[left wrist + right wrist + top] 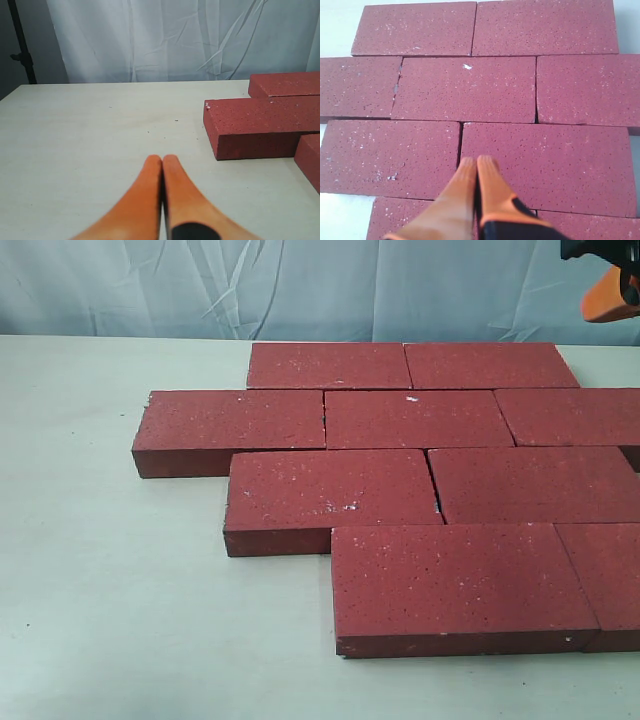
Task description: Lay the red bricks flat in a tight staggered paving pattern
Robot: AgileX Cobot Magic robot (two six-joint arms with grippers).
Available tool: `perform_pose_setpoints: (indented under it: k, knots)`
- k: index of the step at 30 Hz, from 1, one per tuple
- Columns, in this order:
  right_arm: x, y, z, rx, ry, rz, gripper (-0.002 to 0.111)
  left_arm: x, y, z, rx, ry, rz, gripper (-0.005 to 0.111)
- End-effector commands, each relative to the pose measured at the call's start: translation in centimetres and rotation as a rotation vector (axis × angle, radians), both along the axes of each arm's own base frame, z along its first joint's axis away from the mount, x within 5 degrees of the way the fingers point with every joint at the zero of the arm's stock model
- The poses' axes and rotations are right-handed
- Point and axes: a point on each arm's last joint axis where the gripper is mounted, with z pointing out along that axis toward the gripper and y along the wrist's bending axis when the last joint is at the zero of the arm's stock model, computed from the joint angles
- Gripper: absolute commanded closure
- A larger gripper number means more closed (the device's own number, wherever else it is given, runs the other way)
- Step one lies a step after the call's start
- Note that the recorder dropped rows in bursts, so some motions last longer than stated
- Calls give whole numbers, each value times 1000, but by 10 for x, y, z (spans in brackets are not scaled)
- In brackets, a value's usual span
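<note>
The flat rectangular dark-red bricks [418,420] lie broad face up on the pale matte surface [120,590]. They form four staggered rows, each row shifted sideways from the next, and the long axes are all parallel. The long axes run crosswise to the way the orange right fingers [465,182] point. The faces are rough and matte, flecked with small white specks, and the joints are mostly tight, with a few narrow dark gaps. The right fingers are pressed together and grip nothing. They hang over the paving, with their tips above a seam between two bricks of one row. The orange left fingers [149,182] are likewise closed and empty over bare surface. The nearest bricks lie ahead of them and off to one side, well apart.
</note>
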Motion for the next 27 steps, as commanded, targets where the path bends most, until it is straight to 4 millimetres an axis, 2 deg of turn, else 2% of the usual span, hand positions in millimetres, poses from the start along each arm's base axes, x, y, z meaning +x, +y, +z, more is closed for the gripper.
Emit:
perform_pose_setpoints:
  k: [1,15,27]
  knots:
    - [-1,-1,1,-1,-13,-1,109,0,0,-1,1,-3,5,107]
    - [-1,-4,0,-34,-14,-4,109,0,0,-1,3,-3,5,107]
    - [1,-13,-1,-168,-35,-10,109,0,0,-1,3,-3,5,107]
